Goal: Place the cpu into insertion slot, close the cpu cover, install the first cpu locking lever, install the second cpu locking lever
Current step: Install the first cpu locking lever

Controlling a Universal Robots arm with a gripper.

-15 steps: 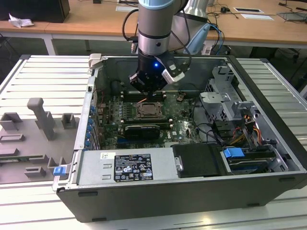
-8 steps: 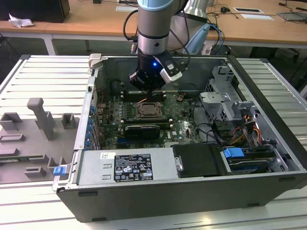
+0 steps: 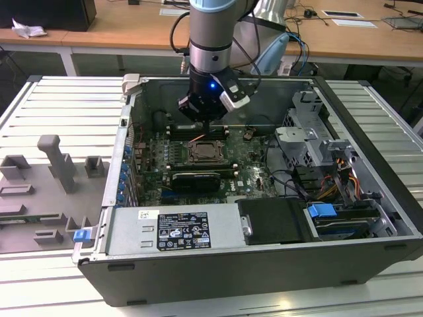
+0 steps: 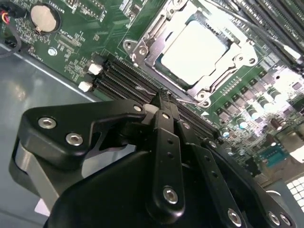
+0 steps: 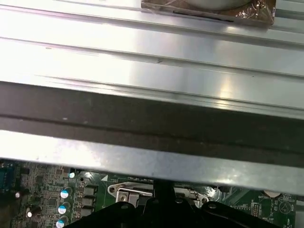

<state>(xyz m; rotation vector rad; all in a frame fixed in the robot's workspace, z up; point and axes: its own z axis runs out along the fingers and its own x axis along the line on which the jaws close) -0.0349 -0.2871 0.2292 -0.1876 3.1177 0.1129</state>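
Counting one cpu [image 4: 192,50] | one cpu cover [image 4: 240,53] lying flat around it | arm [image 3: 210,39] upright, hand [image 4: 161,98] narrow, just beside cover.

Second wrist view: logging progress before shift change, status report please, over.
End effector shut, tip near the socket's edge. The cpu seated, cpu cover down around it. No obstruction seen over it.

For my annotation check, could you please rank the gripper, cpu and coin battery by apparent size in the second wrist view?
1. gripper: looks largest, but it is nearest the camera, so true size is unsure.
2. cpu
3. coin battery: smallest.
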